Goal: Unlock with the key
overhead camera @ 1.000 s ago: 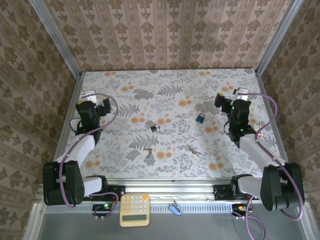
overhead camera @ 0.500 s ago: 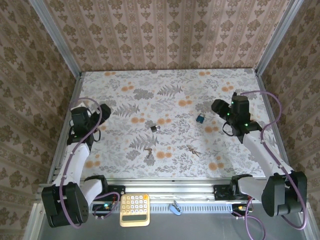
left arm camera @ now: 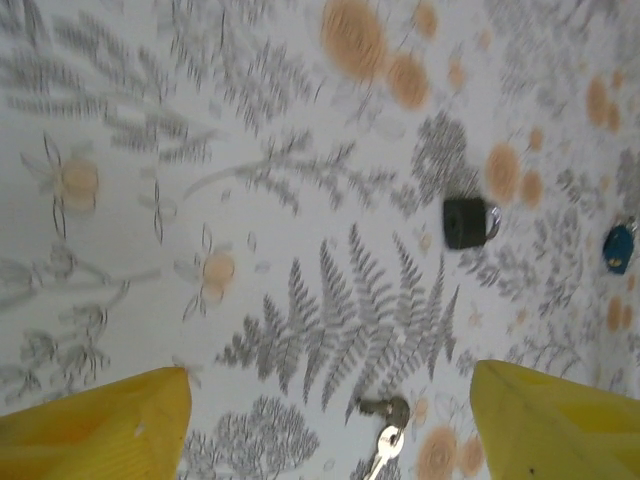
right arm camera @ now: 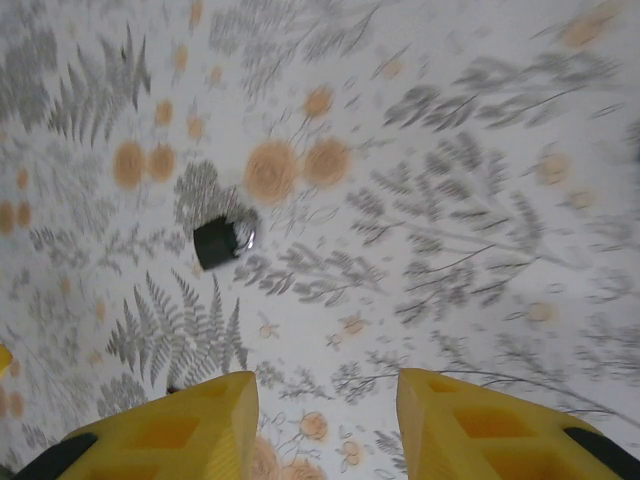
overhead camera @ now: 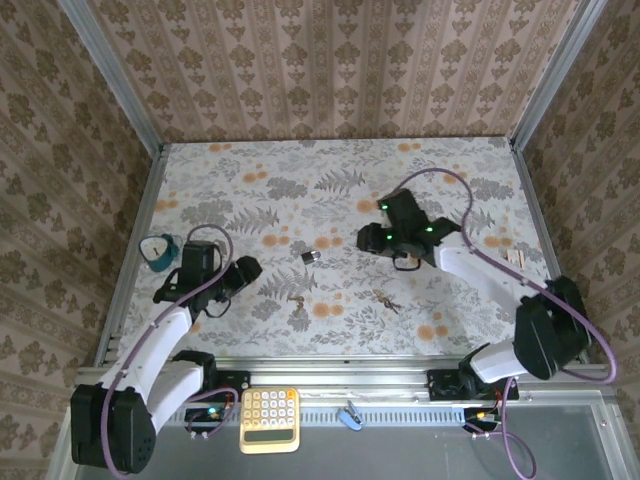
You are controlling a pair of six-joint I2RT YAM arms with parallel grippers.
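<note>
Far left on the floral table [overhead camera: 470,175], by its edge: teal thing [overhead camera: 155,250], perhaps a tape roll, too small to tell. Next, left gripper [overhead camera: 243,270] above the table, pointing toward the middle, yellow fingers [left arm camera: 110,425] wide apart with nothing between. Ahead of it, low in its wrist view: key [left arm camera: 386,428], flat on a fern print, touching neither finger. Further on, near table centre: padlock [overhead camera: 310,258], black, lying on its side, apart from the key. Right of that, nearer the arms: second key [overhead camera: 386,301]. Small blue thing [left arm camera: 618,247] past the padlock. Right gripper [overhead camera: 368,240] near the padlock's right, its fingers parted and empty, padlock ahead-left in its wrist view
</note>
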